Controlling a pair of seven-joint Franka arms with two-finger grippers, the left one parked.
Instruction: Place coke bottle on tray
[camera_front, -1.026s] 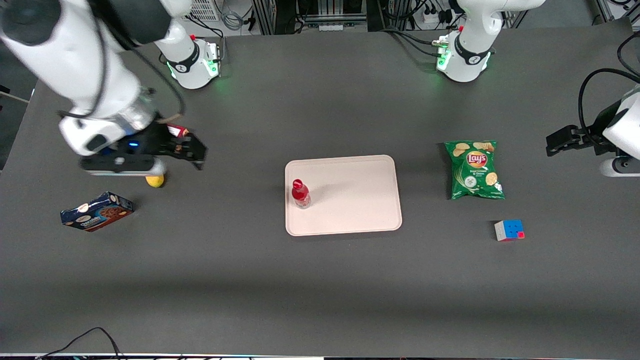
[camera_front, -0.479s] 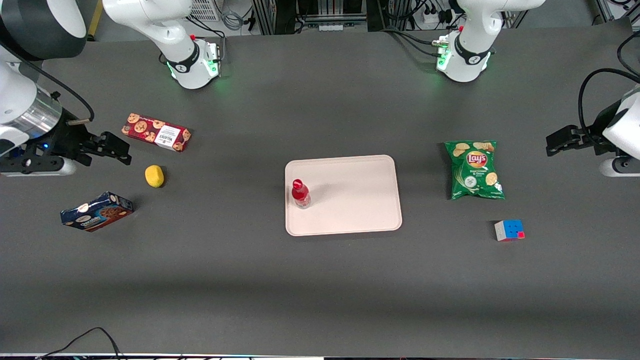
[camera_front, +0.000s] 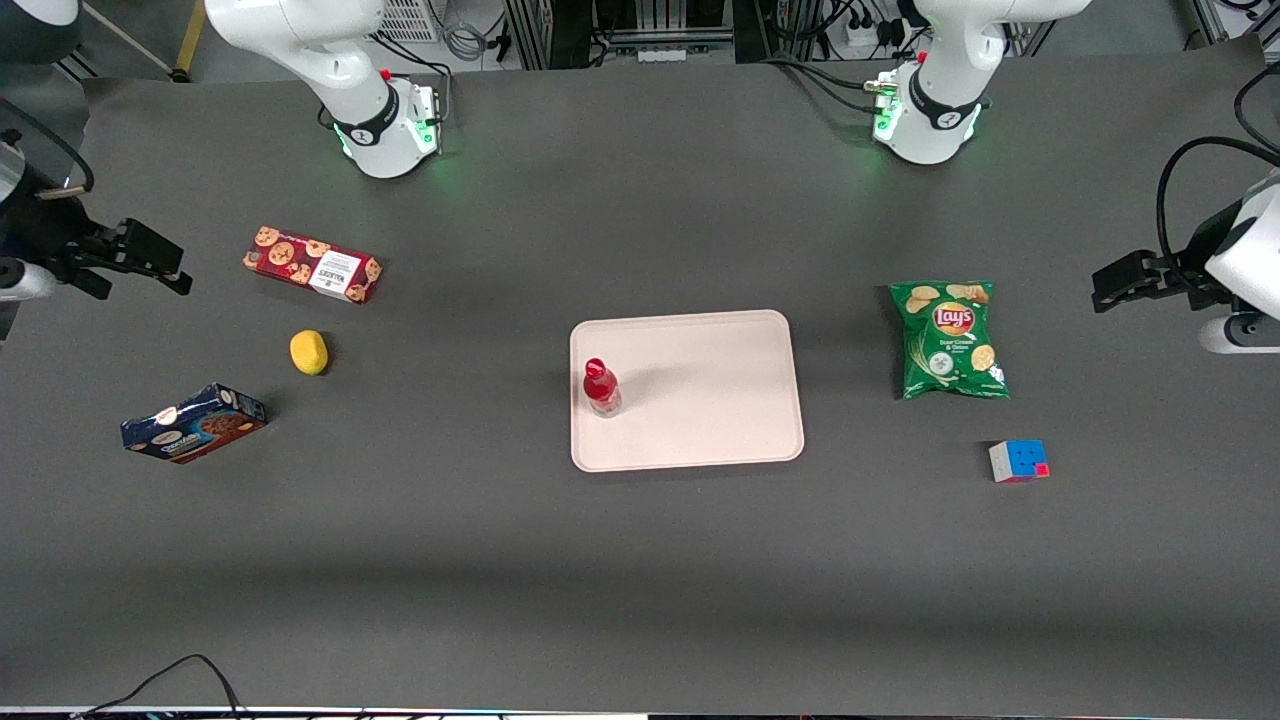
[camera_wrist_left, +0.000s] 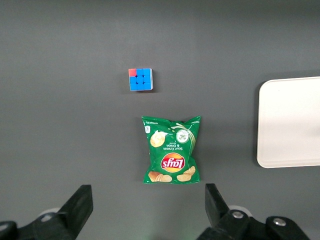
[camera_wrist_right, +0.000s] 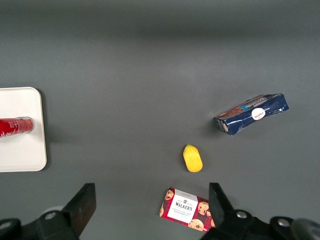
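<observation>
The coke bottle (camera_front: 601, 387) with red cap and red label stands upright on the pale pinkish-beige tray (camera_front: 700, 400), near the tray's edge toward the working arm's end. It also shows in the right wrist view (camera_wrist_right: 15, 125), on the tray (camera_wrist_right: 20, 150). My right gripper (camera_front: 140, 262) is open and empty, high above the working arm's end of the table, well away from the tray. In the right wrist view its fingers (camera_wrist_right: 82, 205) stand wide apart with nothing between them.
A red cookie box (camera_front: 312, 265), a yellow lemon (camera_front: 309, 352) and a blue cookie box (camera_front: 193, 423) lie toward the working arm's end. A green chips bag (camera_front: 948, 340) and a colour cube (camera_front: 1018, 461) lie toward the parked arm's end.
My right gripper has drawn back from above the red cookie box and lemon toward the table's working-arm end, uncovering them. The bottle and tray have not moved.
</observation>
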